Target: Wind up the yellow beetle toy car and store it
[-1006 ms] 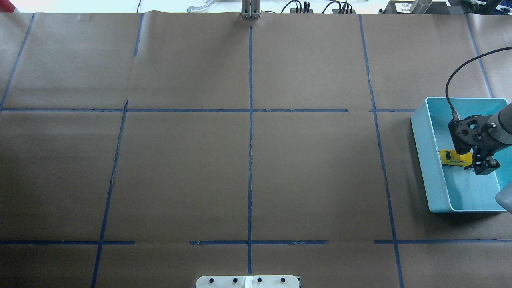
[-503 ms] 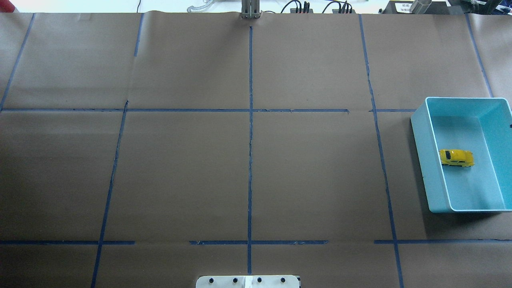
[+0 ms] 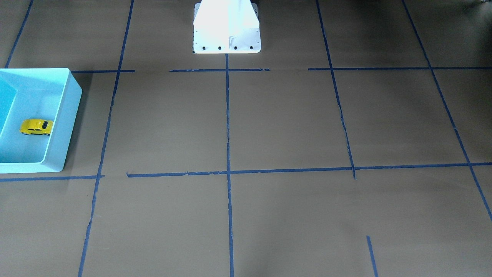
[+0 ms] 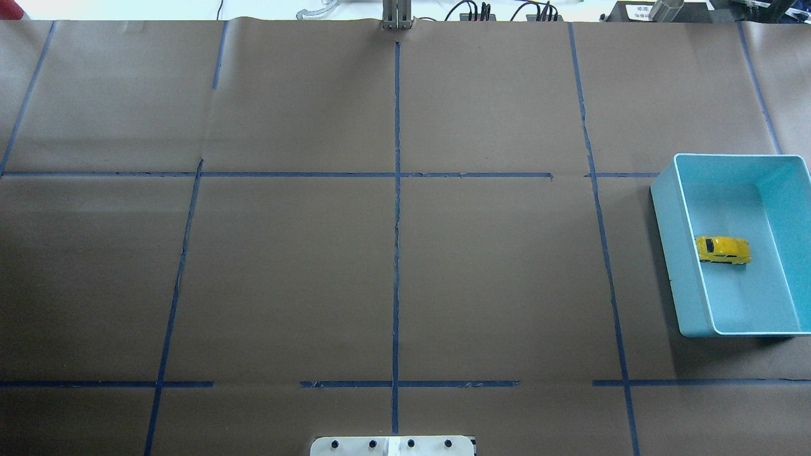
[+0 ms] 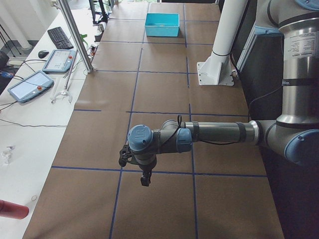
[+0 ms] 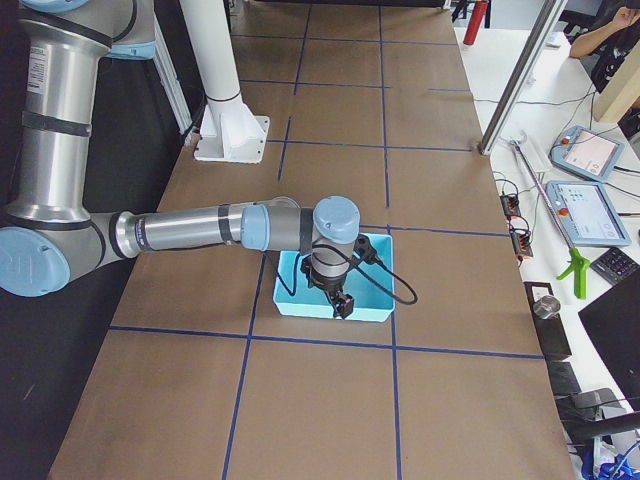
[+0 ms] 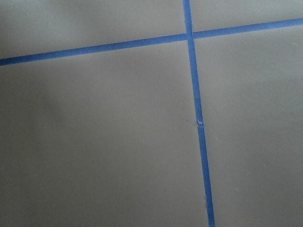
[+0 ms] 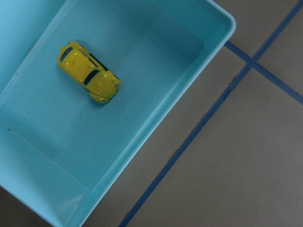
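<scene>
The yellow beetle toy car (image 4: 723,249) stands on its wheels inside the light blue bin (image 4: 671,266) at the table's right edge. It also shows in the front-facing view (image 3: 36,127) and in the right wrist view (image 8: 88,72), with nothing touching it. My right gripper (image 6: 342,305) hangs above the bin's edge in the exterior right view only, so I cannot tell whether it is open or shut. My left gripper (image 5: 145,179) hovers over bare table in the exterior left view only, and I cannot tell its state either.
Brown paper with blue tape lines (image 4: 396,221) covers the table. The white robot base plate (image 4: 393,446) sits at the near edge. Cables and equipment (image 4: 481,11) lie beyond the far edge.
One second ago my right gripper was low in the bin beside the car. It has since left the overhead view. The car has not moved.
</scene>
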You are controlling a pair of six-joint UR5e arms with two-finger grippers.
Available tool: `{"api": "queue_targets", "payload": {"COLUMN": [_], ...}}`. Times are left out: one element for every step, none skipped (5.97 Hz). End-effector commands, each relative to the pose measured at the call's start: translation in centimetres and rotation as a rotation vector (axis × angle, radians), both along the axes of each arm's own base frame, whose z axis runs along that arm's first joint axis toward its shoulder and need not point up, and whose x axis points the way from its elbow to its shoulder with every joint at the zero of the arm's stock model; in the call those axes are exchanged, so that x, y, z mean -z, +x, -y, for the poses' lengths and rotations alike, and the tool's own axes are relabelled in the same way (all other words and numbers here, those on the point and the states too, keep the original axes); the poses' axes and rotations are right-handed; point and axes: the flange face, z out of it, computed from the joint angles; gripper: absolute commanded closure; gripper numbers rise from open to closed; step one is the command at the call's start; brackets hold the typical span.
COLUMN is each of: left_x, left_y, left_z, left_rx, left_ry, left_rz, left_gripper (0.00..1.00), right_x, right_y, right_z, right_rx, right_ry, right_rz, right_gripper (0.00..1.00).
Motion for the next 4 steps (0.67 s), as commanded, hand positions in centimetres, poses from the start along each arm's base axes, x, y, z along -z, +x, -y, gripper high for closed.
{"api": "queue_targets", "payload": {"left_x": [0.1, 0.2, 0.2, 0.2], "left_y": [0.0, 0.0, 0.0, 0.0], "left_z": [0.1, 0.1, 0.1, 0.1], "left_rx": [0.000, 0.000, 0.000, 0.000], "left_ry": [0.002, 0.005, 0.009, 0.009], "left_rz": [-0.001, -0.001, -0.001, -0.001], "left_gripper": [0.00, 0.00, 0.00, 0.00], "right_x": [-2.5, -3.4, -3.5, -3.5], "right_y": [3.2, 3.8, 3.9, 4.2], "right_z": [-1.1, -1.4, -1.3, -1.1], "right_rx": [-0.267, -0.387, -0.473, -0.478], "right_ry": [-0.283, -0.401, -0.479, -0.422], "right_rz": [0.029, -0.070, -0.092, -0.117], "right_gripper": [0.00, 0.00, 0.00, 0.00]}}
